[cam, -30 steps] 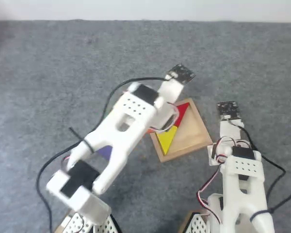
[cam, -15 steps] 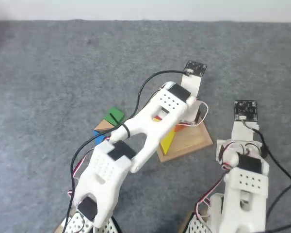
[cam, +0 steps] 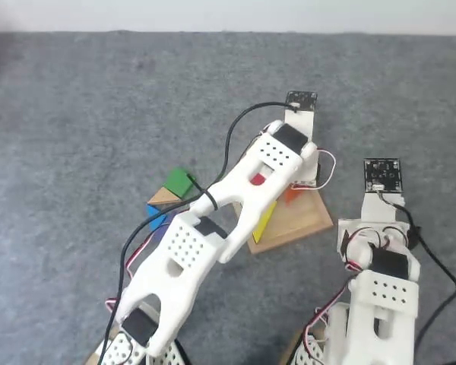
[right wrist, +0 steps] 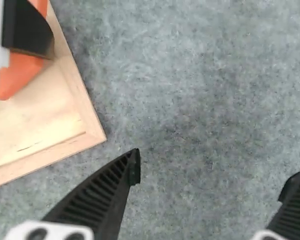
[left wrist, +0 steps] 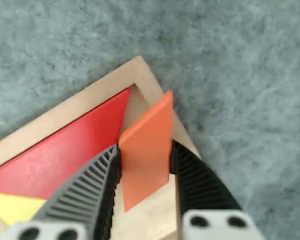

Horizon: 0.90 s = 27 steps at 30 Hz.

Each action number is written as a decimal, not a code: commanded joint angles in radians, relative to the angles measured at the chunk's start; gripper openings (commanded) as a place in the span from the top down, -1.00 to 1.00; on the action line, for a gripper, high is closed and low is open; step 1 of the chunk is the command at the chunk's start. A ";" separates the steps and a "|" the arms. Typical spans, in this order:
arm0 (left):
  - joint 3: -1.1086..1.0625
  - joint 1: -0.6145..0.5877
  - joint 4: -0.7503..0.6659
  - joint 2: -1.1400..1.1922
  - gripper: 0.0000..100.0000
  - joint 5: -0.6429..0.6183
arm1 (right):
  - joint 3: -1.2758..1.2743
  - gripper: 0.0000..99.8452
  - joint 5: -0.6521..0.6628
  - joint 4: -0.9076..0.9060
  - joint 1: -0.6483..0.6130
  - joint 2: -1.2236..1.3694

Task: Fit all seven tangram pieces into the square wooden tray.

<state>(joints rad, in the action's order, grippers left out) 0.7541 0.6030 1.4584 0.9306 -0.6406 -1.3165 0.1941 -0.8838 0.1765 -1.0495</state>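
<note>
The square wooden tray (cam: pixel 302 218) lies right of centre, with a red piece (left wrist: pixel 75 150) and a yellow piece (cam: pixel 262 220) in it. My left gripper (left wrist: pixel 145 165) is opening around an orange piece (left wrist: pixel 147 155), tilted on edge over the tray's corner (left wrist: pixel 140 65) beside the red piece. From above, the left arm reaches across the tray and the orange piece (cam: pixel 292 194) peeks out under its wrist. My right gripper (right wrist: pixel 215 180) stands open over bare carpet just off the tray's rim (right wrist: pixel 85 125). The orange piece (right wrist: pixel 17 75) also appears in the right wrist view.
Green (cam: pixel 181 182), tan (cam: pixel 163 198) and blue (cam: pixel 156 214) pieces lie clustered on the grey carpet left of the tray, partly under the left arm. The right arm's base (cam: pixel 376 304) stands at the lower right. Open carpet stretches behind the tray.
The left arm has stretched out to the right over the tray, carrying the orange piece toward its far corner and uncovering the loose pieces. The right arm has drawn back to the right.
</note>
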 commanded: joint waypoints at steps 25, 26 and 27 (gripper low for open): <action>0.282 -0.376 0.298 -0.276 0.56 0.164 | 0.358 0.13 0.166 -0.140 0.108 0.278; 0.240 -0.407 0.298 -0.292 0.56 0.181 | 0.405 0.13 0.206 -0.139 0.104 0.346; 0.200 -0.439 0.296 -0.305 0.56 0.199 | 0.451 0.13 0.255 -0.139 0.096 0.415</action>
<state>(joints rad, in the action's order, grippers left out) 1.0242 0.2532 1.7177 0.7250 -0.4872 -1.0280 0.3307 -1.0142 0.2700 -0.8071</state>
